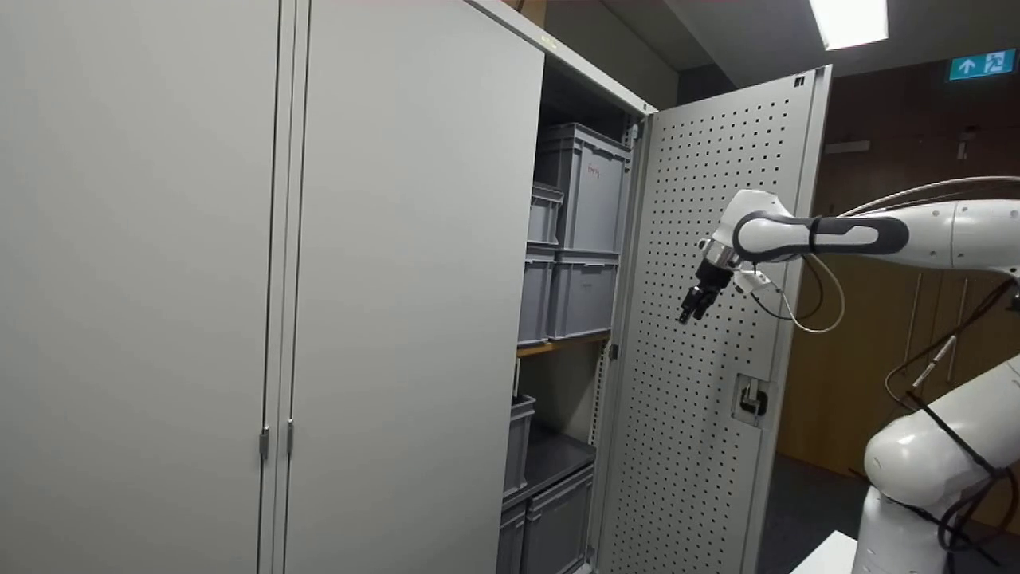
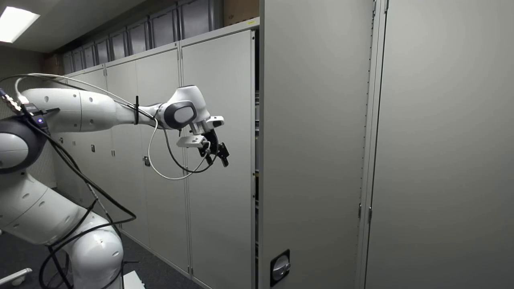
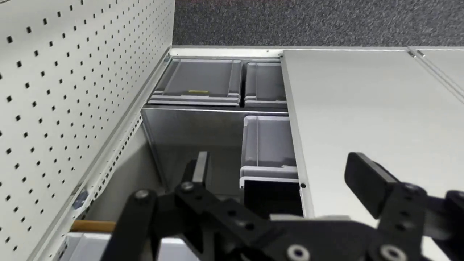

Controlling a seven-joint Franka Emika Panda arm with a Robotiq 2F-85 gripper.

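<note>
The claw point(image 1: 692, 312) hangs in free air before the cabinet point(image 1: 590, 68), so the step here looks like plain positioning. To do it well, slow, small moves seem best, with the wrist's tilt settled while there is air all round. The fingers point(image 3: 367, 185) make a broad front, so the likeliest trouble is one of them catching the open door point(image 1: 701, 430) to one side of the claw, or the edge of the closed door point(image 3: 344, 108) to its other side. The wrist view serves for sideways clearance; depth is better checked in both exterior views, since no single view settles it.

The claw's fingers stand wide apart with nothing between them, and no contact shows. The open door looks nearest, beside the claw, its perforated inner face toward it; how near cannot be told. The lower box point(image 3: 270, 143) sits well below the claw, in line with the gap between the fingers in the wrist view. The upper box point(image 1: 586, 299) stands beyond the claw, inside the cabinet.
</note>
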